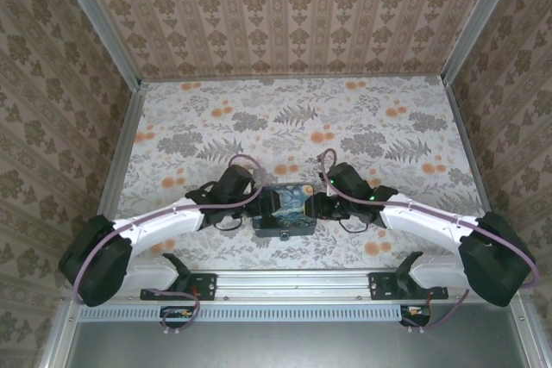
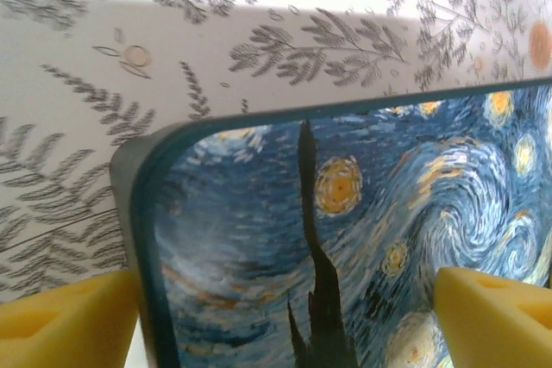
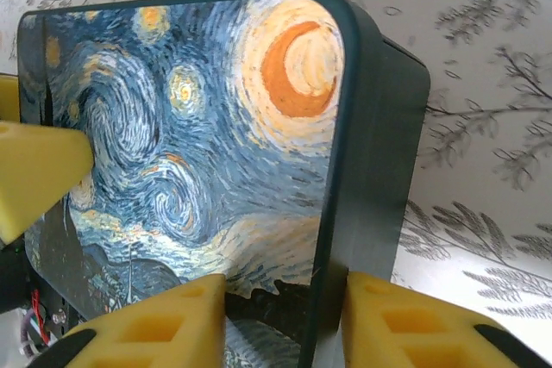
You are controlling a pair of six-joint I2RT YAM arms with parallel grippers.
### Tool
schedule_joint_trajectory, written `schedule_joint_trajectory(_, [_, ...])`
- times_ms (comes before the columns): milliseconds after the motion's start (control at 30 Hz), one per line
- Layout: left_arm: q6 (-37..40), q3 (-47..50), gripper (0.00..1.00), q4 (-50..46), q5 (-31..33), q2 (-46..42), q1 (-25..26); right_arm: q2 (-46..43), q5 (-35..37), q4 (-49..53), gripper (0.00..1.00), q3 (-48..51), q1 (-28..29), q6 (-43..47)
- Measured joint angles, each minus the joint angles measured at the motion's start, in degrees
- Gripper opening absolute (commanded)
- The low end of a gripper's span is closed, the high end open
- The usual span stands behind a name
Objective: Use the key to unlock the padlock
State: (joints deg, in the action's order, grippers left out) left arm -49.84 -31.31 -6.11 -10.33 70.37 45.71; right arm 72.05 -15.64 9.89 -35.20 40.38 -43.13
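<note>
The left hand (image 2: 280,286) gapes wide over the tin's (image 2: 388,213) corner. The right hand (image 3: 285,280) straddles its side wall; I cannot tell whether it grips. The padlock, somewhere between the hands, is too small to spot. A one-sided pinch could skid the tin across the desk (image 3: 492,170).

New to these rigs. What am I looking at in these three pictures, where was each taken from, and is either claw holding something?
Two robot arms are bolted at the near edge of a floral-patterned table. The overhead picture looks down from behind them, with the left arm on the left and the right arm on the right. The other two pictures come from cameras on the wrists; the yellow wedges are each gripper's own fingers. Between the arms lies a Starry Night tin. The left gripper stands open astride one corner of it. The right gripper straddles the tin's side wall, one finger over the lid and one outside. Whether it pinches is unclear.
</note>
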Motion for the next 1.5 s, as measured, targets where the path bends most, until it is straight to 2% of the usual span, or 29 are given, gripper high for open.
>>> schedule_joint_trajectory(167, [-6.6,7.06,0.77,-0.2,3.96,-10.25,-2.73,6.56,0.2,-1.6,0.32,-4.98,4.0,-1.77])
schedule_joint_trajectory(367, [-10.25,11.43,0.76,-10.05,9.64,-24.41,-8.94,20.06,-1.01,-2.93,0.32,-17.27,7.37,-1.88])
schedule_joint_trajectory(467, [-10.4,12.07,0.76,-12.44,9.99,-27.06,-13.4,25.38,-1.77,-3.45,0.32,-22.69,7.5,-1.86])
schedule_joint_trajectory(600, [-10.21,11.69,0.76,-12.57,10.43,-25.9,-17.14,31.32,-1.97,-2.62,0.32,-29.9,6.58,-1.64])
schedule_joint_trajectory(900, [-7.89,4.76,0.78,-6.21,10.14,-10.4,-23.5,44.48,-2.95,-0.68,0.32,-47.25,1.11,-0.59])
schedule_joint_trajectory(1100, [-4.13,-6.23,0.79,-2.14,7.82,5.64,-24.94,49.94,-3.15,-0.68,0.32,-54.77,-4.2,-0.37])
schedule_joint_trajectory(1333, [1.33,-23.34,0.79,-1.05,2.8,23.98,-24.35,50.64,-3.06,-0.83,0.32,-55.67,-11.58,-0.37])
schedule_joint_trajectory(1500, [5.07,-36.02,0.79,-2.8,0.87,34.45,-21.94,47.6,-2.29,-4.5,0.32,-50.12,-16.15,-0.42])
